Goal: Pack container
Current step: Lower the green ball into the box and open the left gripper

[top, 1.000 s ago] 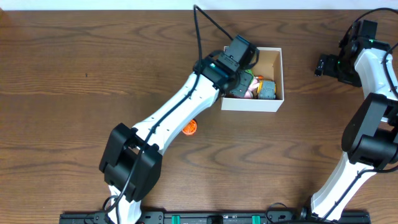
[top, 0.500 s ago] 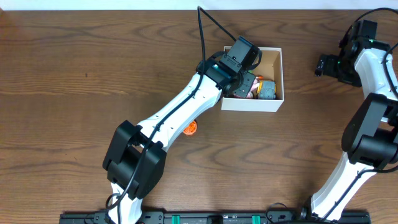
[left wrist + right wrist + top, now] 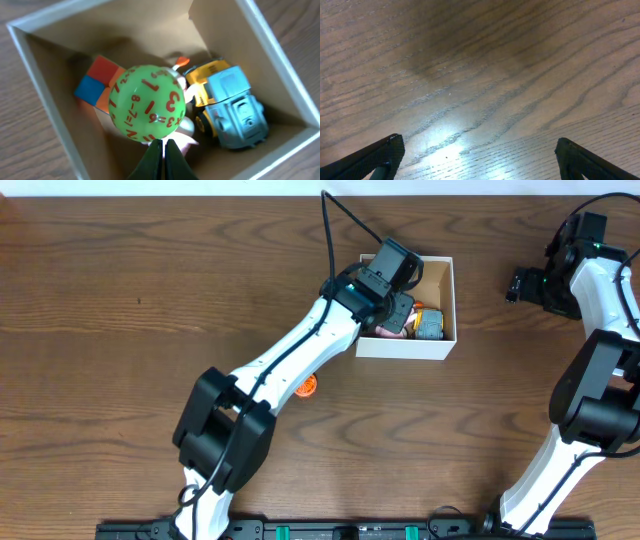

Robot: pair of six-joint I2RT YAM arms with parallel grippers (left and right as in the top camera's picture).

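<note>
The container [image 3: 441, 348], a white-walled square box with a brown inside [image 3: 150, 35], sits at the back centre of the table. In it lie a green ball with red numbers [image 3: 147, 102], a red, blue and orange cube [image 3: 97, 82], a yellow and blue-grey toy truck [image 3: 230, 112] and something pink [image 3: 189, 143]. My left gripper [image 3: 398, 312] reaches into the box from the left. It is shut [image 3: 164, 146] with nothing between its fingers, and its tips are right at the green ball. My right gripper [image 3: 515, 285] stands wide open [image 3: 479, 142] over bare wood at the far right.
A small orange toy [image 3: 307, 386] lies on the wooden table beside the left arm, in front of and to the left of the box. The right arm stands along the table's right edge.
The left arm has edged slightly to the right, further over the box, with its gripper still shut. The right arm has not moved.
</note>
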